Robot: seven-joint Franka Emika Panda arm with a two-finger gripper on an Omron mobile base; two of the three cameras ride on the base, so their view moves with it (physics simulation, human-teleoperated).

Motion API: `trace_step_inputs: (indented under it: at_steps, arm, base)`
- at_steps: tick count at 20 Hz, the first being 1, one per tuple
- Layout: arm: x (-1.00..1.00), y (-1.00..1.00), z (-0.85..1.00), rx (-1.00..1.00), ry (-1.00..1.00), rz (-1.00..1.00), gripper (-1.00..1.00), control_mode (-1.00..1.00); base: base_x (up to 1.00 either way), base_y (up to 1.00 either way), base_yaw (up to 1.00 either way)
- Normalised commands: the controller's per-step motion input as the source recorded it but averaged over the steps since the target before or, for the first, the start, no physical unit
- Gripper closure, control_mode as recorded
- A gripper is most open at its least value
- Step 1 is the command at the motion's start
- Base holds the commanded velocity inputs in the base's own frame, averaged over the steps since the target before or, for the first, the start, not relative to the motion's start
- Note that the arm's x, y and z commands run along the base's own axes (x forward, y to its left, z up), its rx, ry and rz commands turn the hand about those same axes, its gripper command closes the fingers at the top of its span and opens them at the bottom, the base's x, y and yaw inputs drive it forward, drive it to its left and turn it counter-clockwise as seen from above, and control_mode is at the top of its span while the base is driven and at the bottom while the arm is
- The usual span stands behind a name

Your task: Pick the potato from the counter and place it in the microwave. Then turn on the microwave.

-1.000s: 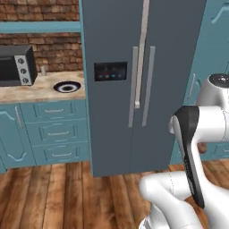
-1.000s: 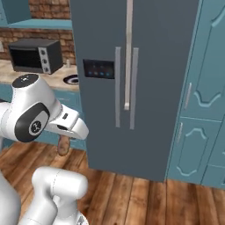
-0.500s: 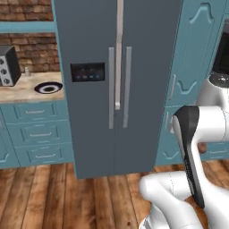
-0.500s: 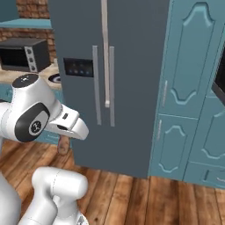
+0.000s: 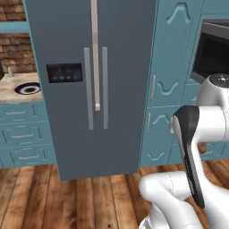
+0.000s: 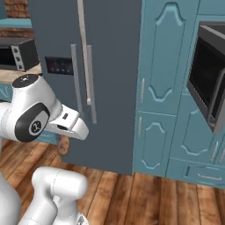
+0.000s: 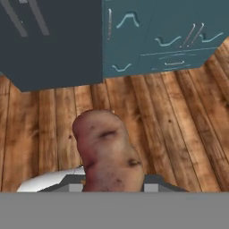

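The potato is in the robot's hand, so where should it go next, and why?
Probably keep carrying it to the right, toward the microwave. The gripper is shut on the potato, held over the wooden floor by the fridge. The microwave sits off to the right with its door open, so the base likely needs to drive closer first.

The arm [image 5: 197, 134] is built of glossy white rounded shells, joined by dark grey to black bands. In the left base view a long black strip is seen running down the forearm link, toward five o'clock. In the right base view a dark round joint cap [image 6: 31, 125] bearing a small pale mark is set into a bulbous white housing, and a white wedge-shaped link [image 6: 70, 125] is attached at three o'clock of it.
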Motion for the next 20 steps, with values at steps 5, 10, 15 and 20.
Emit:
trace_step_inputs:
  at_steps: [5,10,15,20]
  arm:
    - [0.00,0.00,0.00,0.00,0.00,0.00,1.00,1.00]
    - [0.00,0.00,0.00,0.00,0.00,0.00,1.00,1.00]
    - [0.00,0.00,0.00,0.00,0.00,0.00,1.00,1.00]
    - [0.00,0.00,0.00,0.00,0.00,0.00,1.00,1.00]
  base:
    - [-0.31,-0.58,0.00]
    - [-0.41,-0.55,0.00]
    - [-0.47,-0.50,0.00]
    - [-0.25,-0.54,0.00]
